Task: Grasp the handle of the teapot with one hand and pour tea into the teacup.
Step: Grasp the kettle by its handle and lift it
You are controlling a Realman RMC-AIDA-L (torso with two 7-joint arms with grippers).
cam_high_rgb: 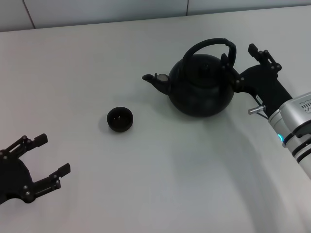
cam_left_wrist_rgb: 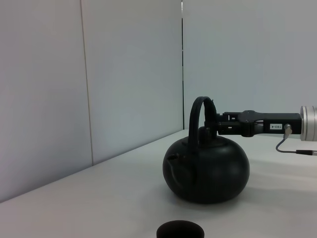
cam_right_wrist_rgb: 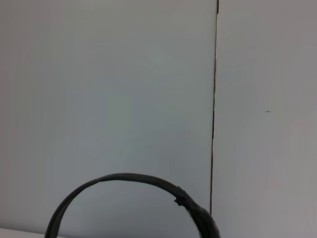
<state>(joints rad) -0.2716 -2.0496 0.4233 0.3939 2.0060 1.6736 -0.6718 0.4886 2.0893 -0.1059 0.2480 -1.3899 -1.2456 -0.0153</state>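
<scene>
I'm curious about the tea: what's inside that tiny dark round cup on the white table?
The tiny dark round cup shows only a dark interior from the head view; liquid cannot be made out. The left wrist view shows just its rim, hiding the inside. The big black teapot stands upright, not pouring.

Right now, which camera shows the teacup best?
The head view: the whole teacup shows from above, standing on the table off the teapot's spout. The left wrist view catches only its rim at the picture's edge. The right wrist view shows none of it, just the handle.
</scene>
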